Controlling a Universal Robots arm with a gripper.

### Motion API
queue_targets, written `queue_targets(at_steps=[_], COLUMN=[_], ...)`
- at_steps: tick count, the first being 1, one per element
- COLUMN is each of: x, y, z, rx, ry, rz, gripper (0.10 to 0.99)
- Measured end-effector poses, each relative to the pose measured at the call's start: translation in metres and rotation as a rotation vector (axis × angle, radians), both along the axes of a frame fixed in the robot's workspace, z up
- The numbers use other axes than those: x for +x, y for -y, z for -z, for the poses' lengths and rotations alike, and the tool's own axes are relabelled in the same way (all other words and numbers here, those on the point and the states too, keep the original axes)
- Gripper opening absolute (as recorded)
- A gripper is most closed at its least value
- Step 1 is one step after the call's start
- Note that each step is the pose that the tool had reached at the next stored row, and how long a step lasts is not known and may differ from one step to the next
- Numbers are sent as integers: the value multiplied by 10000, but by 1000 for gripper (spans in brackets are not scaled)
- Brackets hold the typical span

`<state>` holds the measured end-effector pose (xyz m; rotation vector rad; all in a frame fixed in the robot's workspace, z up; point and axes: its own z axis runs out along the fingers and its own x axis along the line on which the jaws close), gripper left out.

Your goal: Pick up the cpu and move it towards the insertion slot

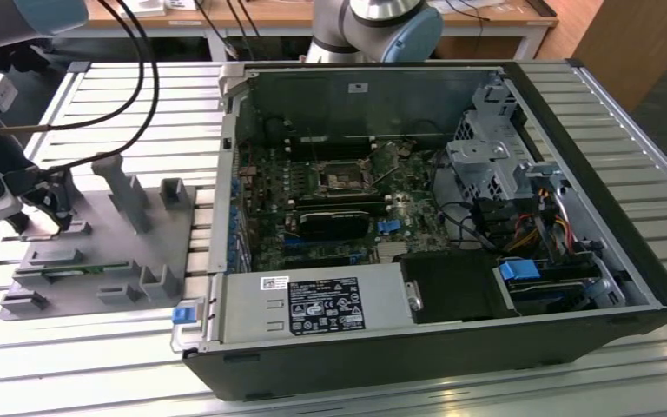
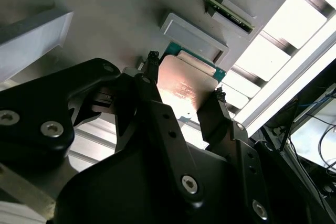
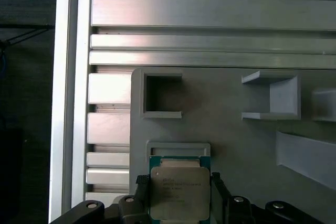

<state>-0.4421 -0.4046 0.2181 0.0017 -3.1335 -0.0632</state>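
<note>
The cpu [image 3: 179, 196], a flat square chip with a silvery top and green rim, sits between the two black fingers of my gripper [image 3: 179, 181], just by a small grey bracket [image 3: 178, 148] on the fixture plate. In the second wrist view the fingertips [image 2: 153, 59] press on opposite edges of the cpu [image 2: 184, 90], so the gripper [image 2: 186, 75] is shut on it. In the exterior view the gripper [image 1: 49, 219] hangs low over the grey fixture plate [image 1: 102, 256] at the exterior view's left. The insertion slot [image 1: 340, 180], a dark square socket, lies on the motherboard inside the open computer case [image 1: 565, 287], far from the gripper.
Grey plastic posts [image 1: 125, 191] and blocks [image 1: 160, 278] stand on the fixture plate close to the gripper. A long black card [image 1: 333, 222] lies just below the socket. Black cables [image 1: 136, 52] hang above the slatted aluminium table [image 1: 136, 104]. Drive cages and wiring [image 1: 519, 200] crowd the case's right side.
</note>
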Motion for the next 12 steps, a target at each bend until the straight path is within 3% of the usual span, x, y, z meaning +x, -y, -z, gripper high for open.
queue_targets(at_steps=[12], x=[0], y=[0], z=[-45], rx=[0], ry=[0], rz=[0], gripper=[541])
